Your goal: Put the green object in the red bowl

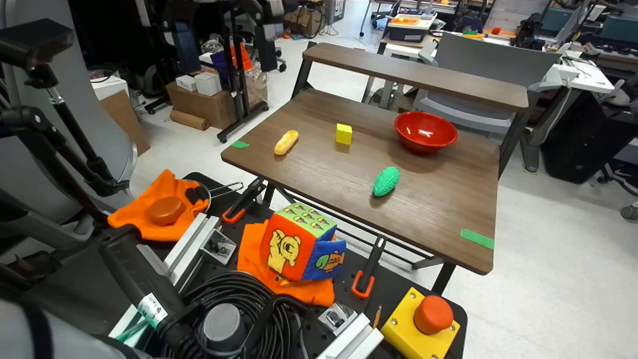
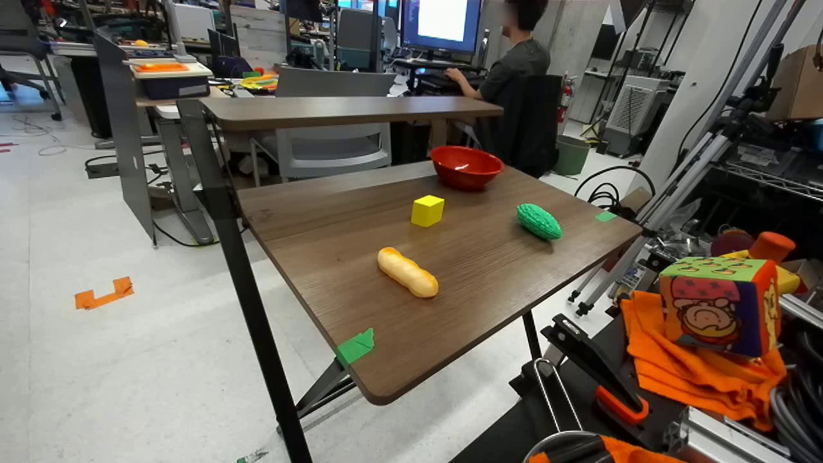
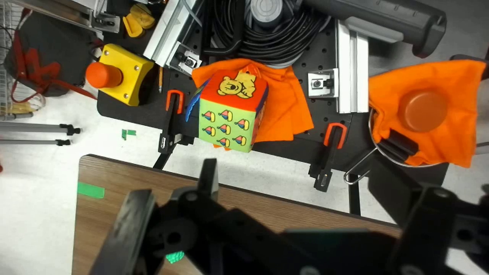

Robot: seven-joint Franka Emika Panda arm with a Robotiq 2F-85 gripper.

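Note:
The green object (image 1: pixel 386 181), a bumpy oblong lump, lies on the brown table near its front edge. It also shows in an exterior view (image 2: pixel 539 222) and, mostly hidden behind the gripper, in the wrist view (image 3: pixel 175 257). The red bowl (image 1: pixel 425 132) stands upright at the back of the table, also in an exterior view (image 2: pixel 467 168); it is out of the wrist view. My gripper (image 3: pixel 298 179) is wide open with nothing between its fingers. Its fingers appear at the bottom of the wrist view, and in neither exterior view.
A yellow cube (image 1: pixel 344 134) and a yellow-orange oblong piece (image 1: pixel 286 143) lie on the table (image 1: pixel 319 174). A raised shelf (image 1: pixel 413 75) runs along its back edge. Clamps, a cloth cube (image 1: pixel 301 244) and a red button box (image 1: pixel 423 324) sit on the black base.

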